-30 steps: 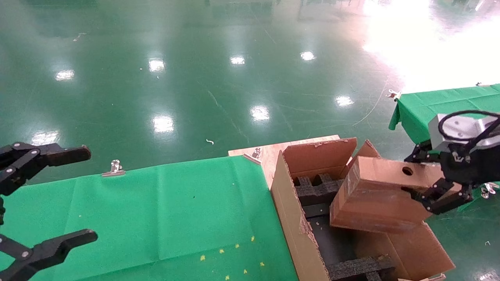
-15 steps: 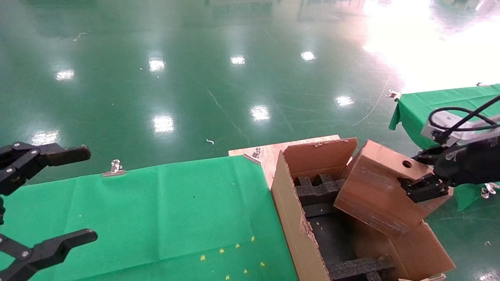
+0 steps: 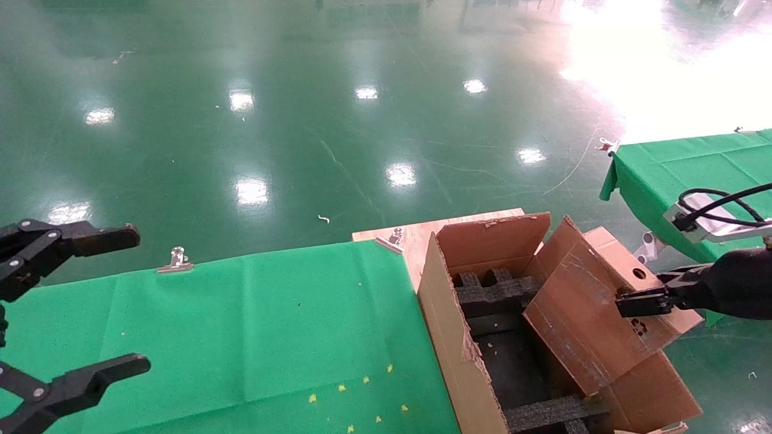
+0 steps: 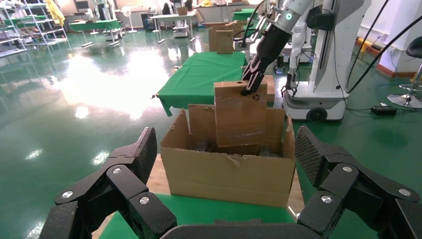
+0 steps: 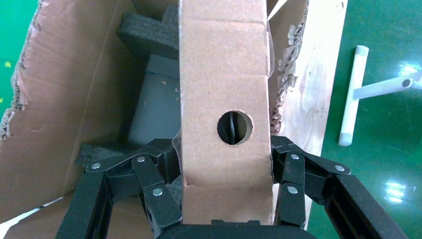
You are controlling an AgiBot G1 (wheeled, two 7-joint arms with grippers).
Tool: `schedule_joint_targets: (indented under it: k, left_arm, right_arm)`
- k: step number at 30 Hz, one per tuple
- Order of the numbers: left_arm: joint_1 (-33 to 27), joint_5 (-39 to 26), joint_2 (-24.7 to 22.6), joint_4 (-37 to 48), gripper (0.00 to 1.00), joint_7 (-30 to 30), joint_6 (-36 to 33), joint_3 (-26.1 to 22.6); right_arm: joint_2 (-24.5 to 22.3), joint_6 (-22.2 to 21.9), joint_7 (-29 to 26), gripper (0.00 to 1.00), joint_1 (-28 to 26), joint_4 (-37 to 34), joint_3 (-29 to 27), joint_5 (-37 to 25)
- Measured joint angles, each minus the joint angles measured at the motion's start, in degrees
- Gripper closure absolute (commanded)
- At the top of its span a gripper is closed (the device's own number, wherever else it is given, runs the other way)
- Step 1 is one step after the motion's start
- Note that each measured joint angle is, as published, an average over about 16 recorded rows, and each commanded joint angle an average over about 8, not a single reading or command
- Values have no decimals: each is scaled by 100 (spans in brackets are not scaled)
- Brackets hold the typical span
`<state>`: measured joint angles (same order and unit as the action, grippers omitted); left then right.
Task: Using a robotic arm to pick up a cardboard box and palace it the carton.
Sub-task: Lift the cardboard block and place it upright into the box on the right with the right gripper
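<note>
Picked up already, cardboard box (image 3: 588, 313) pinched in right gripper (image 3: 640, 300) fingers, tipped halfway into carton (image 3: 449, 337), not yet let go.

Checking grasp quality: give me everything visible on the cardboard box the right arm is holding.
The cardboard box is plain brown corrugated, flat and rectangular, its broad face scuffed, with a round hole in its narrow top edge and a small printed symbol near that end. It is tilted steeply, lower end already inside the carton, above the black foam inserts; whether it touches them is hidden. The right hand clamps its upper end, fingers pressed on both broad faces beside the hole.
</note>
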<state>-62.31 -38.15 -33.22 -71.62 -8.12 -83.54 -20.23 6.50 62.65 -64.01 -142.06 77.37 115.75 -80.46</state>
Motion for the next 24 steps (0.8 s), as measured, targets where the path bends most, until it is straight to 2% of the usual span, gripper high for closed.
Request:
schedule_joint_targets:
  k: [13, 24]
  left_arm:
    - [1, 1, 0, 1, 0, 0, 1, 0]
    - [0, 1, 0, 1, 0, 0, 1, 0]
  right_arm:
    - [53, -271, -347, 100, 125, -13, 92, -137]
    - [483, -762, -1038, 100, 493, 35, 339, -475]
